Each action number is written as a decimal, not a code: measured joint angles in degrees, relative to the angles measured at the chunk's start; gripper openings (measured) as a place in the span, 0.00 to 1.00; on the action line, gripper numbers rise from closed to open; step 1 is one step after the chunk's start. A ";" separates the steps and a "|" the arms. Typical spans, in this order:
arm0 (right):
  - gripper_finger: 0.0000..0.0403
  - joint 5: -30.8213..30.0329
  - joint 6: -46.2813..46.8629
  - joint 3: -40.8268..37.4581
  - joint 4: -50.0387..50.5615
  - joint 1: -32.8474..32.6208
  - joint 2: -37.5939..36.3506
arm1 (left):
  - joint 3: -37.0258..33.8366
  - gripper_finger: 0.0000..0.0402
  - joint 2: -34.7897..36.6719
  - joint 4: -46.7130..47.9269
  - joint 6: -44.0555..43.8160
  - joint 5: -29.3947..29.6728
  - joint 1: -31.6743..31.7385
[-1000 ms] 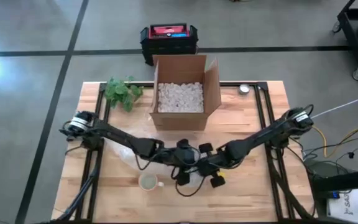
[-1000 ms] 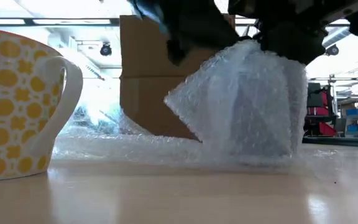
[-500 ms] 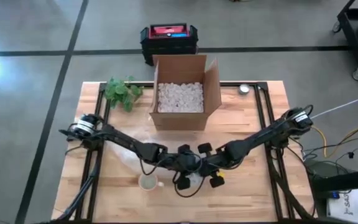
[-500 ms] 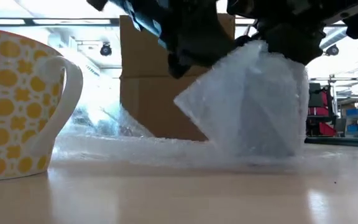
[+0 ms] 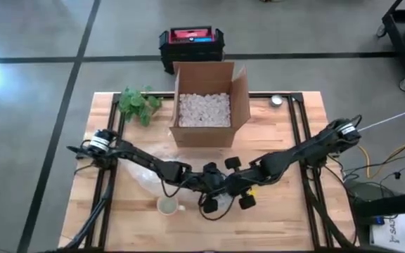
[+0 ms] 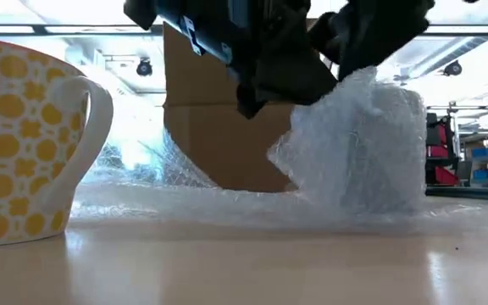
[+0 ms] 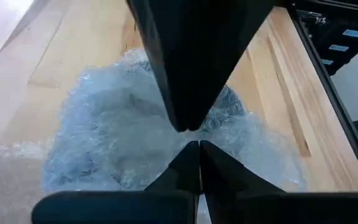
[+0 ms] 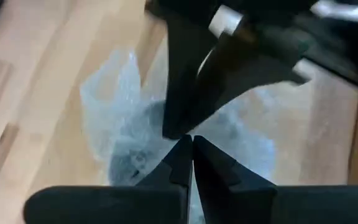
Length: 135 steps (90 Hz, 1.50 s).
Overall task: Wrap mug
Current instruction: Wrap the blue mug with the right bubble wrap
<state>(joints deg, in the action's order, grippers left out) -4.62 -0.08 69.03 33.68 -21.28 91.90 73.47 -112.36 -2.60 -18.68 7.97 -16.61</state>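
Both grippers meet at bench centre, the left gripper [image 5: 204, 184] and right gripper [image 5: 232, 188] each with jaws pinched on the bubble wrap [image 6: 354, 148], gathering it into a bundle. The high view shows the mug [image 5: 167, 205] at 8 o'clock of that bundle — unwrapped; the low view confirms it stands bare.

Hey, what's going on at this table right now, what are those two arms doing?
Both arms meet at the front middle of the wooden table, working a bundle of bubble wrap. The left gripper and right gripper are both pinched shut on the wrap. A yellow-patterned mug stands bare beside it, apart from the bundle. Behind them sits an open cardboard box of packing peanuts.
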 joint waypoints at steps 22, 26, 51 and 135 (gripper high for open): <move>0.00 1.03 0.59 -7.17 -5.41 0.71 4.24 | -0.13 0.00 1.57 0.54 -0.07 -0.22 -0.06; 0.00 1.02 1.28 -8.21 -6.73 0.99 4.60 | -0.28 0.00 2.55 1.13 -0.04 -0.96 -0.23; 0.00 1.66 1.14 -8.30 -8.24 1.56 4.60 | -0.28 0.00 9.55 13.67 1.32 6.59 -1.11; 0.00 2.13 -2.75 1.43 3.78 1.36 1.80 | -6.36 0.00 5.62 -3.52 1.46 3.46 0.16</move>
<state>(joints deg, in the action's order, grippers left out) -2.49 -2.83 70.46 37.46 -19.92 93.70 67.11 -106.74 -6.12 -17.21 11.43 -16.45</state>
